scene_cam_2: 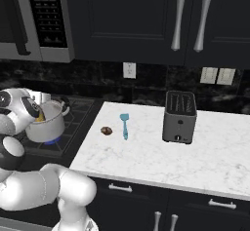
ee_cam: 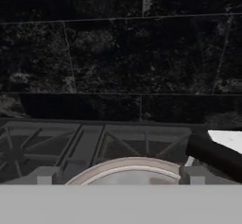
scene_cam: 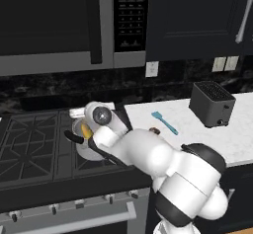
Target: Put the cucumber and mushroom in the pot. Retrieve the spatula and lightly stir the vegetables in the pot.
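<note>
One cucumber (scene_cam: 87,131) in one pot (scene_cam_2: 47,123); fingers' spread cannot be told.

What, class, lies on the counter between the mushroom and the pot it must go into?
Nothing visible does. The mushroom sits near the counter's stove-side edge, with bare marble between it and the pot on the burner. The spatula lies on the mushroom's far side, toward the toaster.

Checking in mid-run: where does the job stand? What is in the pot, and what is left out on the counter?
Done: the cucumber shows yellowish at the pot on the stove, with the gripper above the pot's rim, apparently just letting it go. Left: the mushroom lies on the white counter, beside the spatula, both untouched. The mushroom likely goes next, then the spatula for stirring.
</note>
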Robot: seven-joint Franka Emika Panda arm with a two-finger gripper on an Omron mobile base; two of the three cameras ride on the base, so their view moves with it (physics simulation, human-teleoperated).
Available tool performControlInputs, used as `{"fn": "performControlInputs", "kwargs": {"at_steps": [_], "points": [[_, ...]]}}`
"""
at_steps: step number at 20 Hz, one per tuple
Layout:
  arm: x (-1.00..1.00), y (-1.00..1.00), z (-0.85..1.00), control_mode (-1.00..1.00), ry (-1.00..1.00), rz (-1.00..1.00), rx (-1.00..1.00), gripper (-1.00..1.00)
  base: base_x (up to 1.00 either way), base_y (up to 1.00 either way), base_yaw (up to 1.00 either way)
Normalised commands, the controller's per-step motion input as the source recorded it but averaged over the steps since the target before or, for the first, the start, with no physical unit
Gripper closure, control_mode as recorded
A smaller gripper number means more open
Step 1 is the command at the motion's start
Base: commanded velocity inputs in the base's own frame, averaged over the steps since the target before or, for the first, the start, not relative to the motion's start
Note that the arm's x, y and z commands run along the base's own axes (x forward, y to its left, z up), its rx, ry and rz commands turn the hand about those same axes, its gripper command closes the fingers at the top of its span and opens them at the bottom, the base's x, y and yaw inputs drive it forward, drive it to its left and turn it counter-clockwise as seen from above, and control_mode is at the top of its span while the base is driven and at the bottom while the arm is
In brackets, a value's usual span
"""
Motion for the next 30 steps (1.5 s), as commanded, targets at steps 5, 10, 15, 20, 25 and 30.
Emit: {"fn": "performControlInputs", "kwargs": {"at_steps": [5, 10, 15, 20, 25, 30], "points": [[-0.79, -0.40, 0.60, -1.00, 0.09, 0.00, 0.00, -1.00, 0.00, 0.00, 0.00], [-1.00, -0.48, 0.14, -1.00, 0.13, 0.00, 0.00, -1.00, 0.00, 0.00, 0.00], [-0.94, -0.82, 0.22, -1.00, 0.16, 0.00, 0.00, -1.00, 0.00, 0.00, 0.00], [-0.35, -1.00, 0.27, -1.00, 0.25, 0.00, 0.01, -1.00, 0.00, 0.00, 0.00], [0.27, -0.85, 0.03, -1.00, 0.32, 0.00, 0.00, -1.00, 0.00, 0.00, 0.00], [0.73, -0.36, -0.16, -1.00, 0.40, 0.00, 0.00, -1.00, 0.00, 0.00, 0.00]]}}
